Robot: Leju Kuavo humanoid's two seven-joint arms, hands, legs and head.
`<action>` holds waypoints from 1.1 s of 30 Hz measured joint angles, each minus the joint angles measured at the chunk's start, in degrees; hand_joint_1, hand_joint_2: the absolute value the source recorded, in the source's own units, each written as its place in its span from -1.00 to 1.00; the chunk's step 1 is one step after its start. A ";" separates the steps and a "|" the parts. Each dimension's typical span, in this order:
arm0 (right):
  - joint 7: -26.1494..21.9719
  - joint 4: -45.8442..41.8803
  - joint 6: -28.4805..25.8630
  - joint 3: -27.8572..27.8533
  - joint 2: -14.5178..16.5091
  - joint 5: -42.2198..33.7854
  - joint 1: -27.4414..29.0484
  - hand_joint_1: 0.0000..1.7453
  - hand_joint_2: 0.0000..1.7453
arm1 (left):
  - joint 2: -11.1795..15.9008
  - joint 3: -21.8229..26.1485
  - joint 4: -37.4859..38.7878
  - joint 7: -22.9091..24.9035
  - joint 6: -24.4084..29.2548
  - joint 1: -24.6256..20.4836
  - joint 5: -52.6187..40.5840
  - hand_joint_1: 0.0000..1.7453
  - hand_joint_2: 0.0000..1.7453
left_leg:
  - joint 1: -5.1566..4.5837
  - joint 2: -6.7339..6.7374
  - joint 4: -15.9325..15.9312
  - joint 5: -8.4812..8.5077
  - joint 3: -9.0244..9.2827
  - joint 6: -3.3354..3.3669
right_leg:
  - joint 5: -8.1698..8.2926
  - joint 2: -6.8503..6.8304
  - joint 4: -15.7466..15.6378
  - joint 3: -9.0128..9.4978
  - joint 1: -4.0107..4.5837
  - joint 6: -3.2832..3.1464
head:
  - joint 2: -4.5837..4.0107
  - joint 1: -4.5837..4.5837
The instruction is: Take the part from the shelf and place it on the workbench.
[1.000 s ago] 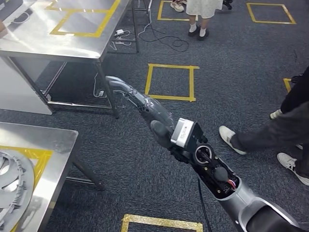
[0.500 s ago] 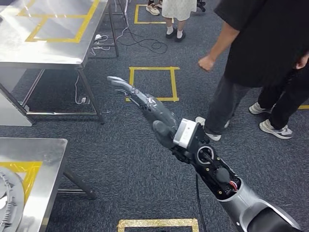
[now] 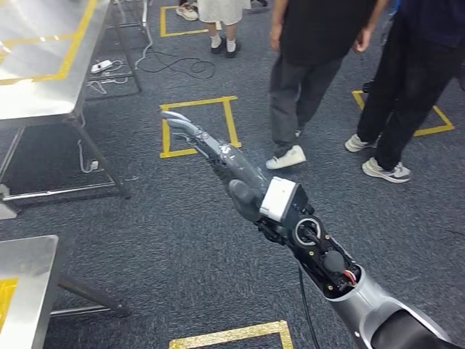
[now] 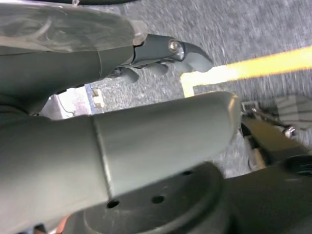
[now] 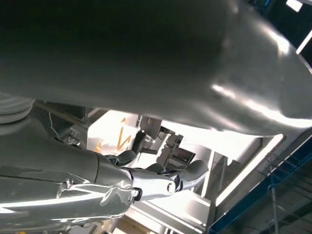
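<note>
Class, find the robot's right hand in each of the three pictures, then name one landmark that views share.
Head view: right hand mid-picture, stretched out over the carpet, holding nothing.
Right wrist view: the same hand, low in the picture as shown, under a big grey blur.
Left wrist view: the left hand instead.
Landmark: yellow floor tape, also in the left wrist view.

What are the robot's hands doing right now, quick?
Right hand: open, fingers stretched out, holding nothing.
Left hand: fingers out, nothing seen in it; open.

Steel table (image 3: 38,80), yellow tape squares (image 3: 197,127) on grey carpet (image 3: 164,240), people's legs (image 3: 296,94), floor cables (image 3: 175,65)
</note>
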 joint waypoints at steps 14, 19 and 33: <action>-0.02 -0.18 0.00 -0.28 0.00 -0.01 0.20 -1.00 -1.00 | 0.37 -0.02 -0.03 -0.09 0.05 -0.14 -0.01 -1.00 -1.00 | -0.08 -1.35 -11.94 7.96 3.75 2.59 | -3.61 2.22 6.03 -2.59 0.25 1.90 | 0.00 0.11; -0.01 -0.19 -0.02 -0.39 -0.08 -0.01 0.57 -1.00 -1.00 | 0.43 -0.02 -0.03 -0.02 0.13 0.03 -0.01 -1.00 -1.00 | -0.09 1.01 -11.83 7.62 3.99 2.52 | -6.48 -0.01 15.73 -7.30 -0.73 2.93 | 0.00 1.10; 0.21 -0.19 -0.46 -0.57 -0.11 0.10 0.66 -1.00 -1.00 | 0.44 -0.03 -0.04 0.03 0.13 0.12 0.02 -1.00 -1.00 | -0.04 -0.74 6.86 -1.18 -4.28 0.14 | -0.26 1.66 0.46 -0.16 0.05 -0.18 | 0.00 -0.56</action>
